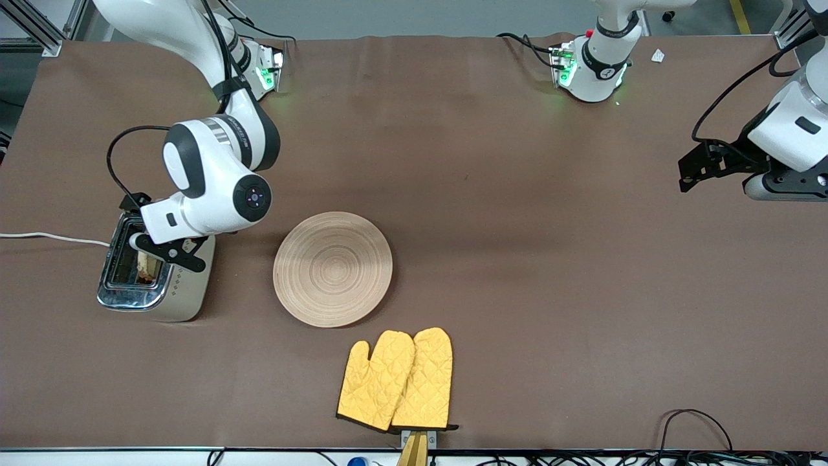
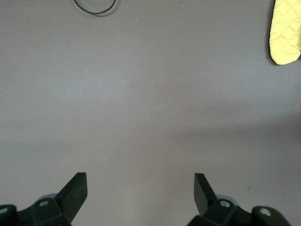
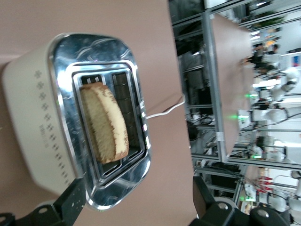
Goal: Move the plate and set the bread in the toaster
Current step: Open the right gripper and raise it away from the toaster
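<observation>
The bread [image 3: 104,123] stands in a toaster [image 3: 40,117] slot under the wide-open, empty right hand [image 3: 136,202]. The plate [image 1: 332,268] lies bare beside it. The left hand [image 2: 140,190] waits wide open.

A brown cloth-covered table [image 1: 517,194] is filling nearly the whole front view; a cream-beige toaster [image 1: 184,291] with a chrome top is sitting at the middle left of the frame, its white cord [image 1: 52,237] trailing off the left edge; a round wooden plate [image 1: 332,268] is lying flat just left of centre, apart from the toaster; a pair of yellow quilted oven mitts [image 1: 396,380] is lying side by side at the lower centre, below the plate; a loop of black cable [image 1: 695,424] is resting at the lower right; a small white scrap [image 1: 658,56] is lying at the upper right.
</observation>
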